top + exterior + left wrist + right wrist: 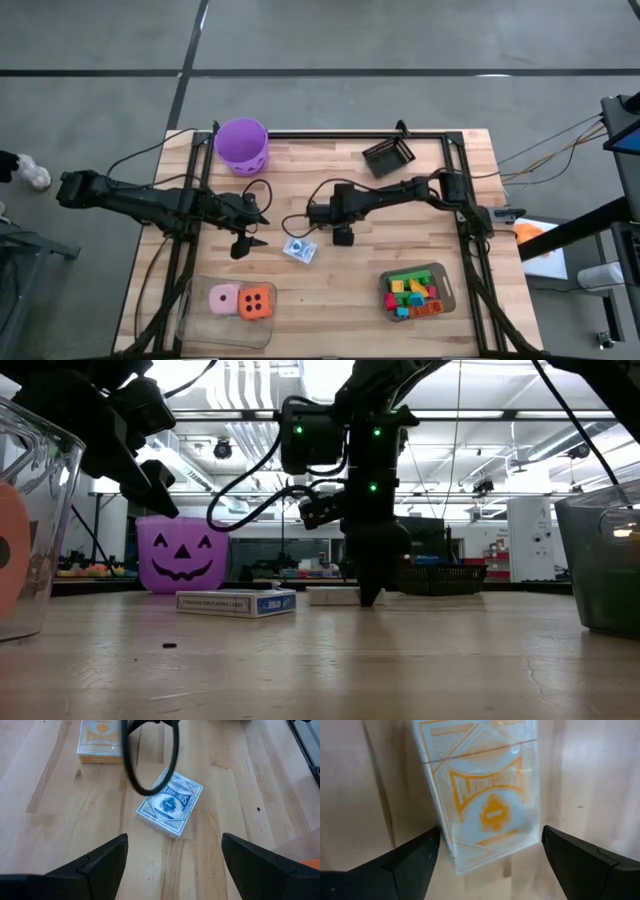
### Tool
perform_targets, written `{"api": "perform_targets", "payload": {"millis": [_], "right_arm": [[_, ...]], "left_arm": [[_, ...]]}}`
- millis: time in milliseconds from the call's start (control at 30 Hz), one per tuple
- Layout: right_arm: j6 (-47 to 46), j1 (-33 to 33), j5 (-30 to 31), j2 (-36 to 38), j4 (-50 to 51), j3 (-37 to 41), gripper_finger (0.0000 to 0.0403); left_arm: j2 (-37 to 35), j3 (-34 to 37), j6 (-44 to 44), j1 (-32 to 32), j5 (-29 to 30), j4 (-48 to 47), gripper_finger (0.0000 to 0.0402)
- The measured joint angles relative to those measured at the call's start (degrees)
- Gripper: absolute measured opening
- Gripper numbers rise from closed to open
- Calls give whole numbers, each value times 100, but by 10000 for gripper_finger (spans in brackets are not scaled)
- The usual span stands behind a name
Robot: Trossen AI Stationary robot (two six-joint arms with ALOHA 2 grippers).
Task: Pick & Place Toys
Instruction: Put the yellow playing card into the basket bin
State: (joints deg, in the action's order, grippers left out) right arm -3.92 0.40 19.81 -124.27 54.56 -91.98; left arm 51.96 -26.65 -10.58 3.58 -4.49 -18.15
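A white-blue card pack (299, 250) lies flat on the wooden table between my two grippers; it also shows in the left wrist view (170, 802) and the low view (237, 602). A white-orange card pack (482, 795) lies flat under my right gripper and shows in the low view (330, 596). My right gripper (490, 845) is open and low at the table, one finger on each side of that pack's near end. My left gripper (172, 855) is open and empty, raised above the table (248, 240), with the blue pack ahead of it. My right gripper points down with its open fingers (420, 852) on either side of the white-orange pack's long edges (442, 835). I cannot tell whether they touch it. The pack lies flat on the table.
A purple bucket (241, 143) and a small black basket (388, 155) stand at the far edge. A clear bin (200, 325) at the near left holds a pink and an orange die. A grey tray (443, 285) at the near right holds several coloured bricks.
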Motion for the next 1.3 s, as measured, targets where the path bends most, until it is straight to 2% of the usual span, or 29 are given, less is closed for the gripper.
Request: {"api": "perform_targets", "payload": {"millis": [133,367,533,633,733,833,1133,1300], "right_arm": [[223,-212,-458,15,-134,77,349],[489,-435,-638,46,-526,360,349],[539,-496,-1191,52,-916,686,348],[456,-492,-1212,57,-1007,801,338],[338,-467,-1192,59,-1020,828,302],[203,-456,-1209,66,-1018,826,247],[-332,-410,-1311,246,-1037,838,38],[-381,-336,-1314,304,-1006,839,26]], "left_arm": [[0,0,1,-1,0,0,323],[0,0,1,-1,0,0,323],[0,0,1,1,0,0,323],[0,0,1,-1,0,1,324],[0,0,1,-1,0,0,324],[0,0,1,0,0,0,324],[0,0,1,-1,0,0,324],[0,-1,-1,-1,0,0,324]]}}
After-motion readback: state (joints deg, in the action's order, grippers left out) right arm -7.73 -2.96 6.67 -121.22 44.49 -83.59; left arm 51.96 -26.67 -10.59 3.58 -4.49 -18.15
